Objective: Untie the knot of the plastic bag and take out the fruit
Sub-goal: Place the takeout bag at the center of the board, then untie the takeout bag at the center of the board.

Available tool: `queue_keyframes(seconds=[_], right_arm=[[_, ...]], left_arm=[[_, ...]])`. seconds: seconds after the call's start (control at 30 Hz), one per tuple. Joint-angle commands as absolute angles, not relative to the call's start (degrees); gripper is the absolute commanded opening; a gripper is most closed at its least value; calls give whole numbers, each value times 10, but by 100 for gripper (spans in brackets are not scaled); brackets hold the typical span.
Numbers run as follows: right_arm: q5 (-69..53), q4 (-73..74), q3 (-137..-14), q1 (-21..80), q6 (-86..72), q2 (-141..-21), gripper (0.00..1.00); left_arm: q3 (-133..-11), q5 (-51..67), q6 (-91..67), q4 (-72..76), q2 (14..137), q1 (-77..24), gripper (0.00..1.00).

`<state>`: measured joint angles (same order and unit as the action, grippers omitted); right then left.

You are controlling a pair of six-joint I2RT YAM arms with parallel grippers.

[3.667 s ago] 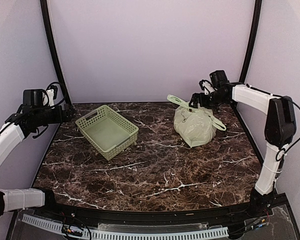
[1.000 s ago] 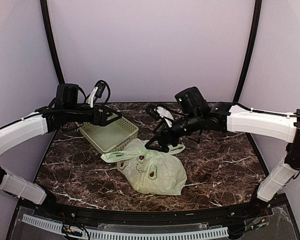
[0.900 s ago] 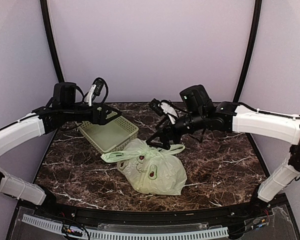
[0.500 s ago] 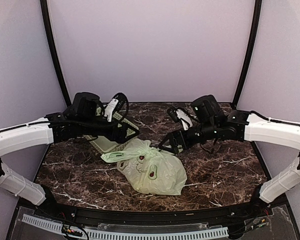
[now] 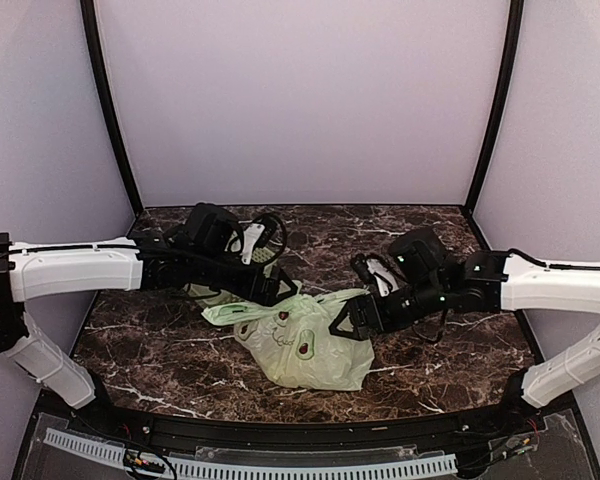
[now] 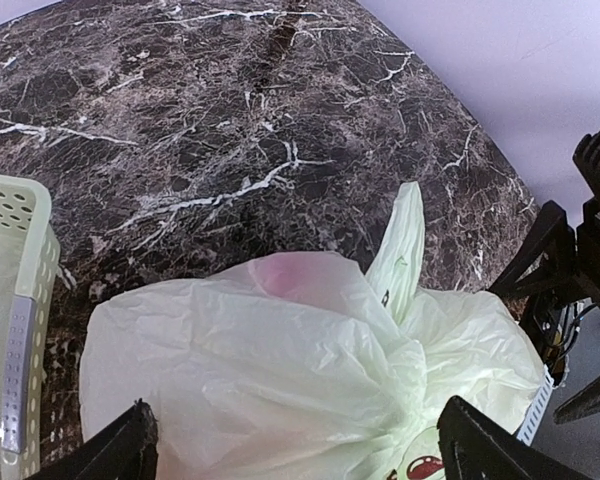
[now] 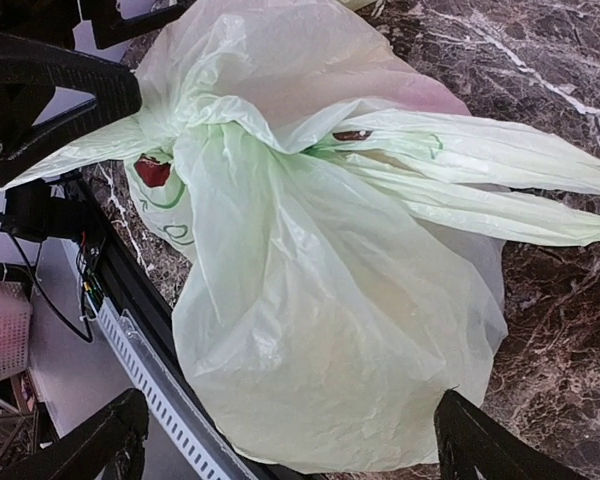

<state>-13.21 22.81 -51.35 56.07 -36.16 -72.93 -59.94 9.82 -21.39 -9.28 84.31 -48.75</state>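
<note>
Risk: either gripper closing on loose film or the fruit [image 6: 290, 275] instead of the knot [image 7: 195, 118] could tear the thin plastic bag [image 5: 310, 350] or drag it off the table's [image 5: 450, 350] near edge. Bag lies lower centre of the top view, knot tied, between left gripper [image 5: 283, 292] and right gripper [image 5: 355, 320]. Both sets of fingers spread wide, empty, straddling the bag from opposite sides.

From here I see a dark brown, white-veined marble worktop [image 5: 180, 350]. Plain pale lilac walls [image 5: 300, 100] stand behind and beside it; black poles [image 5: 108, 110] rise at its far corners. The light is even.
</note>
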Motion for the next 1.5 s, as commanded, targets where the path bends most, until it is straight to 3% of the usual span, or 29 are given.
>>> queue_keyframes(seconds=[0.0,0.07,0.1,0.13,0.17,0.27,0.37,0.47,0.57,0.67,0.87,0.93,1.03,1.17,1.23,1.47], right_arm=[[-133,193,-504,566,-394,-755,96],[-138,175,-500,566,-398,-764,94],[-139,169,-499,566,-398,-767,93],[-137,164,-498,566,-397,-770,88],[-133,161,-496,567,-397,-772,81],[-126,156,-497,565,-399,-782,57],[-123,146,-506,564,-396,-795,31],[-111,129,-513,554,-399,-802,12],[-114,126,-527,524,-394,-809,2],[-118,118,-546,490,-365,-812,0],[-119,121,-591,436,-293,-827,3],[-130,125,-594,422,-284,-832,7],[-122,138,-592,416,-264,-825,25],[-106,157,-585,417,-241,-791,69],[-103,162,-582,417,-230,-773,82],[-123,164,-572,428,-238,-741,95]], left_arm=[[-593,113,-242,-69,861,-490,97],[-593,115,-247,-67,867,-490,92],[-593,119,-247,-67,869,-490,77],[-593,121,-247,-71,873,-490,69],[-592,123,-248,-74,876,-490,58],[-584,128,-256,-75,879,-490,47],[-563,141,-270,-60,868,-490,41],[-549,157,-275,-38,851,-491,38],[-538,183,-274,-19,845,-491,35],[-530,208,-279,12,838,-496,34],[-513,215,-290,56,804,-506,36],[-513,188,-287,42,790,-506,41],[-516,116,-283,-2,769,-506,57],[-515,82,-290,-20,752,-505,76],[-522,77,-299,-22,758,-505,81],[-562,87,-323,-15,824,-504,92]])
